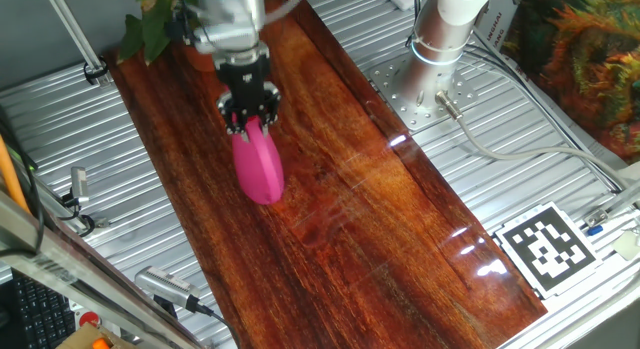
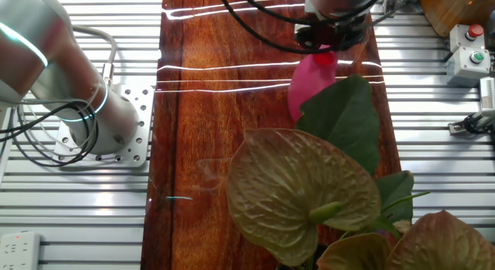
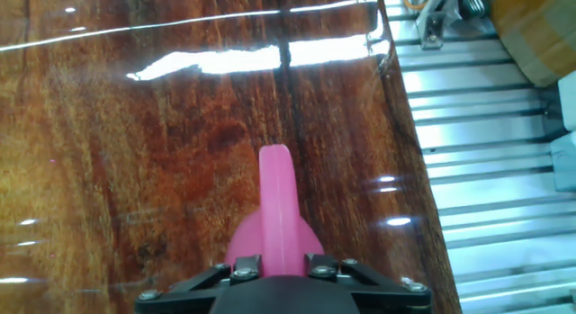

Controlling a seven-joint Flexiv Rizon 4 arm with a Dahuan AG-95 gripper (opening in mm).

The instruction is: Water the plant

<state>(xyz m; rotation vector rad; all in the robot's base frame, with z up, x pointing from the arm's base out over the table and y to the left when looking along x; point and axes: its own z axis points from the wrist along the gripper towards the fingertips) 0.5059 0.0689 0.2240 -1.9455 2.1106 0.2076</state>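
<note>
Claw [image 1: 250,117]: closed narrow on the pink watering can [image 1: 258,167], seemingly by its handle.
Plant [image 1: 150,24]: behind the claw, at the wooden board's [image 1: 340,189] far end.
Writing: none readable.

Count on the tabletop [image 1: 400,239]: one pink watering can [image 1: 258,167], one plant [image 2: 309,185] at the far edge, one robot arm with one gripper [image 1: 250,114], one black-and-white marker tag [image 1: 547,247].
</note>
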